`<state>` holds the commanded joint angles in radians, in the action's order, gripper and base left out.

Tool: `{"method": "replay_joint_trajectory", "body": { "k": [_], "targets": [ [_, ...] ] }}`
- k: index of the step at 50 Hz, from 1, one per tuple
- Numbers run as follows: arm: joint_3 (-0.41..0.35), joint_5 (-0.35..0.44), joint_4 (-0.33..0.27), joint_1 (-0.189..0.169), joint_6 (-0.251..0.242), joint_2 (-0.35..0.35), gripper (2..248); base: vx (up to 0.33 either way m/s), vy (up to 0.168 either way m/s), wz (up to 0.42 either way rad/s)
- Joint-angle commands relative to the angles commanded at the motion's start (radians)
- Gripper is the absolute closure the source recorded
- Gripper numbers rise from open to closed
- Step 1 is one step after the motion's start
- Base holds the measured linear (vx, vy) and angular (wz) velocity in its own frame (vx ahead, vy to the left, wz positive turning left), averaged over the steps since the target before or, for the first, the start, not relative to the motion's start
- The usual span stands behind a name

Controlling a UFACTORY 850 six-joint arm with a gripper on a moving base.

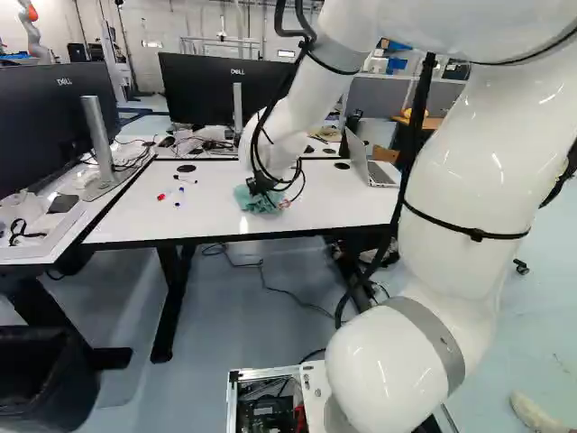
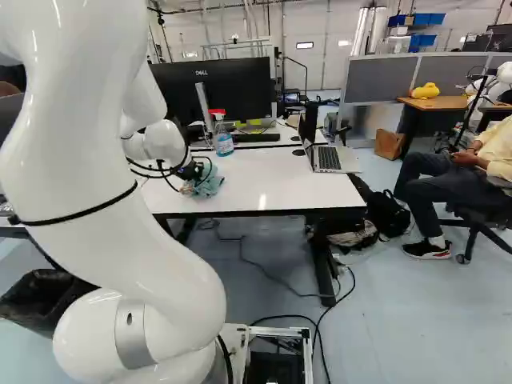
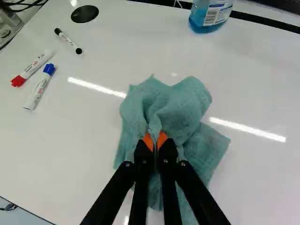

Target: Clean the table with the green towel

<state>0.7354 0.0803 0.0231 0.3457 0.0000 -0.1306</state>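
Across the back of the room, noted a pale wall and a black monitor point(image 1: 198, 90) beyond the far edge of the white surface point(image 1: 117, 221). Found the green towel point(image 3: 180, 101) on the surface, rumpled, with folds heaped ahead of the fingertips and a flatter part spread to one side and back under the fingers. Read the gripper point(image 1: 261, 188) as closed on the towel — see a fold pinched between the orange pads point(image 3: 162, 139) in the wrist view. Logged three markers lying to one side of the towel, well apart from it: red-capped marker point(image 3: 32, 69) just beside blue-capped marker point(image 3: 40, 86), black-capped marker point(image 3: 68, 41) nearer the dark round disc point(image 3: 85, 14). Recorded a spray bottle point(image 2: 222, 138) of blue liquid, upright beyond the towel, with red on its head. Also noted an open laptop point(image 2: 329, 158) toward the right end of the surface in the right base view — well apart from the towel. At the lower left of the left base view, observed a black bin point(image 1: 45, 383) on the floor.
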Motion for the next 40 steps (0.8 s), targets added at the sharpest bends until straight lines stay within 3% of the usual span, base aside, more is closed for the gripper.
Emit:
{"method": "replay_joint_trajectory", "body": {
  "k": [26, 40],
  "targets": [
    [-0.126, 0.0, 0.0, 0.036, 0.0, 0.117, 220, 0.0, 0.0, 0.0],
    [-0.196, 0.0, 0.0, 0.021, 0.0, 0.186, 220, 0.0, 0.0, 0.0]
  ]
}}
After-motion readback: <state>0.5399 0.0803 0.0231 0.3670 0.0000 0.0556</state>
